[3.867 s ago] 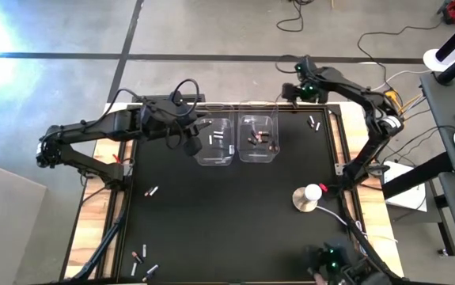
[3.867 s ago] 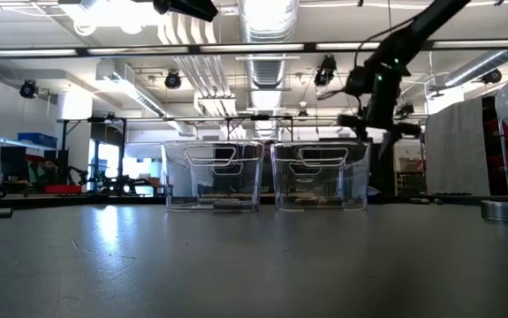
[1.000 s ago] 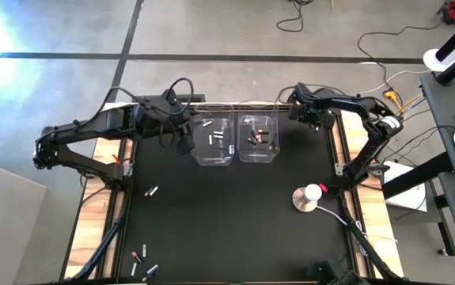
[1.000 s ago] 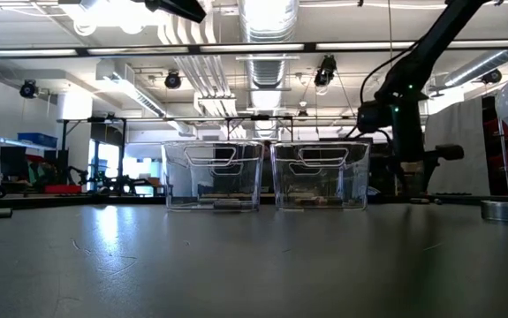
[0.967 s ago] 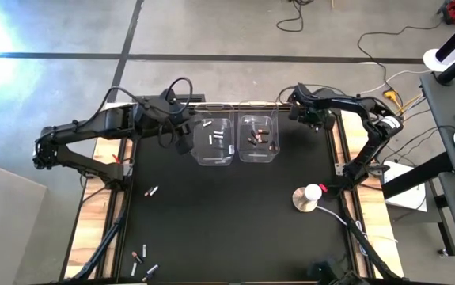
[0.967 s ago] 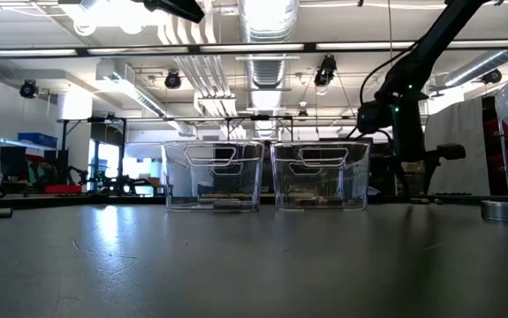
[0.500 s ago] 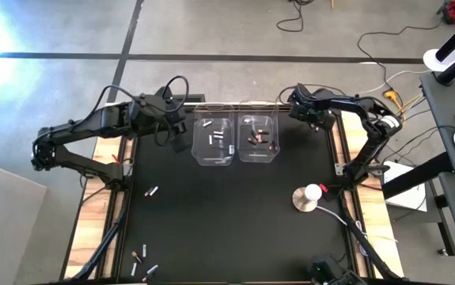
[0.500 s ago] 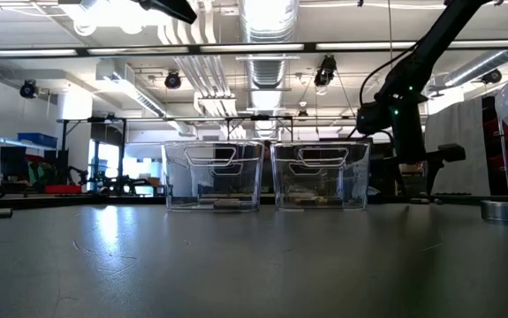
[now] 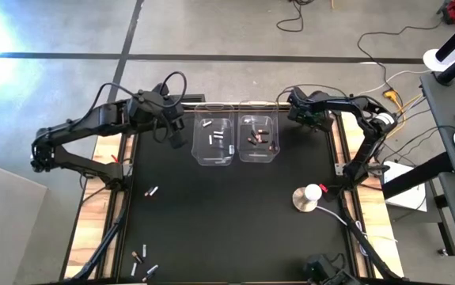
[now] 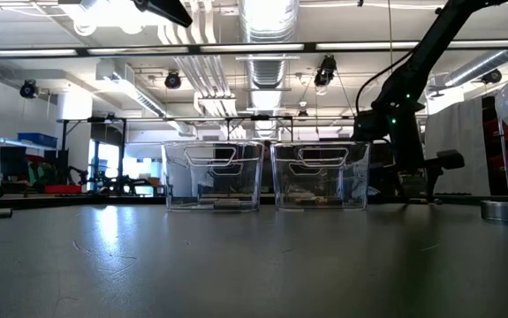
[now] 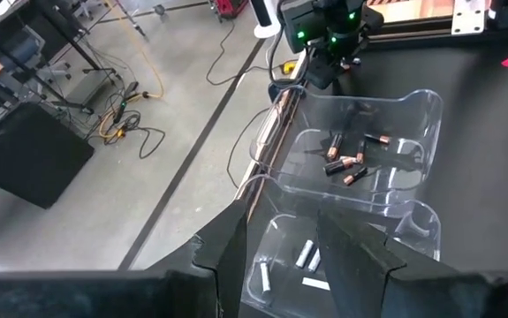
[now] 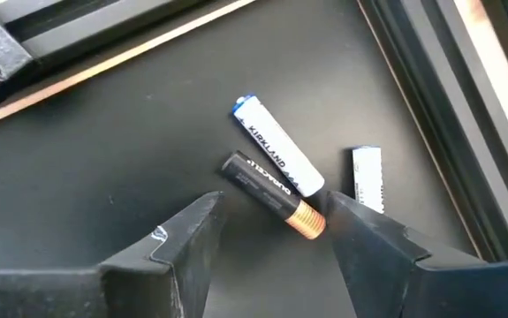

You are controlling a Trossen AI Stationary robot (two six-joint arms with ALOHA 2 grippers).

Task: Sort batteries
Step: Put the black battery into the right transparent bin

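Observation:
My right gripper [image 12: 276, 231] stands open low over the table's far right corner [image 9: 312, 120]. Its fingers flank a dark battery with a copper end [image 12: 271, 194] lying on the black mat without touching it. A white battery [image 12: 277, 159] lies against that one, and another white battery [image 12: 367, 179] lies just beyond. My left gripper [image 11: 282, 252] is open with nothing in it, raised left of the two clear bins [image 9: 177, 136]. The left bin [image 9: 214, 150] holds white batteries [image 11: 307, 256]. The right bin [image 9: 258, 152] holds dark batteries [image 11: 346, 163].
A round metal disc with a white top [image 9: 309, 197] and a red piece [image 9: 323, 188] sit near the right edge. Loose batteries lie at the left [image 9: 151, 191] and near left corner [image 9: 140, 261]. A raised frame rail [image 12: 430, 79] runs beside the right gripper.
My right gripper has sunk a little toward the batteries in the far right corner, and its wrist has turned slightly.

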